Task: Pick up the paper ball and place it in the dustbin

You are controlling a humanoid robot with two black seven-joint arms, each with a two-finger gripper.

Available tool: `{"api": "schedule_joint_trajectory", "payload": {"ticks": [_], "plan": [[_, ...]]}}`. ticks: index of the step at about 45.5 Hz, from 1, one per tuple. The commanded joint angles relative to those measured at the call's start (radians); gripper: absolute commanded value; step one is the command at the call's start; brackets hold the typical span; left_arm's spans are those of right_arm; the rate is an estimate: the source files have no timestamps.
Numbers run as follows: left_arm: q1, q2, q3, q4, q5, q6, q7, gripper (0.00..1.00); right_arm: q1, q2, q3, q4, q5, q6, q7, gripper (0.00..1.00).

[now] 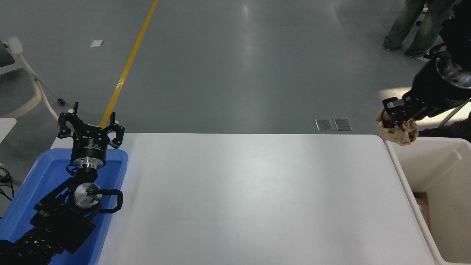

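Note:
My right gripper [394, 117] comes in from the right edge and is shut on the paper ball [402, 132], a tan wrinkly wad. It holds the ball in the air above the far left corner of the dustbin [399, 173], a large cream-white bin standing to the right of the table. My left gripper [90, 123] is open and empty, parked at the lower left above the blue tray.
A shallow blue tray [48, 173] lies at the table's left end under my left arm. The white table [250, 198] spans the middle. A person's legs [415, 25] stand at the far top right. A chair [18, 84] is at the left.

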Motion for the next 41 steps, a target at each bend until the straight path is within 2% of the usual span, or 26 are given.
{"api": "schedule_joint_trajectory", "payload": {"ticks": [1,7,10,19,23,27,33,41], "plan": [[0.0,-0.001,-0.001,0.0,0.0,0.001,0.0,0.99,-0.075,-0.181,-0.03,-0.099,-0.144,-0.027,0.005,0.0],[0.0,-0.001,-0.001,0.0,0.0,0.001,0.0,0.99,-0.186,-0.316,-0.018,-0.222,-0.259,-0.124,0.019,0.0],[0.0,-0.001,-0.001,0.0,0.0,0.001,0.0,0.99,-0.262,-0.365,-0.009,-0.291,-0.269,-0.197,0.042,0.0],[0.0,-0.001,-0.001,0.0,0.0,0.001,0.0,0.99,-0.622,-0.421,0.098,-0.526,-0.249,-0.452,0.123,0.0],[0.0,-0.001,-0.001,0.0,0.0,0.001,0.0,0.99,-0.805,-0.419,0.213,-0.604,-0.172,-0.5,0.133,0.0],[0.0,-0.001,-0.001,0.0,0.0,0.001,0.0,0.99,-0.995,-0.388,0.337,-0.668,-0.076,-0.558,0.131,0.0],[0.0,-0.001,-0.001,0.0,0.0,0.001,0.0,0.99,-1.274,-0.269,0.518,-0.773,0.038,-0.691,0.128,0.0],[0.0,-0.001,-0.001,0.0,0.0,0.001,0.0,0.99,-1.517,-0.094,0.678,-1.016,0.178,-0.719,0.13,0.0]]}}
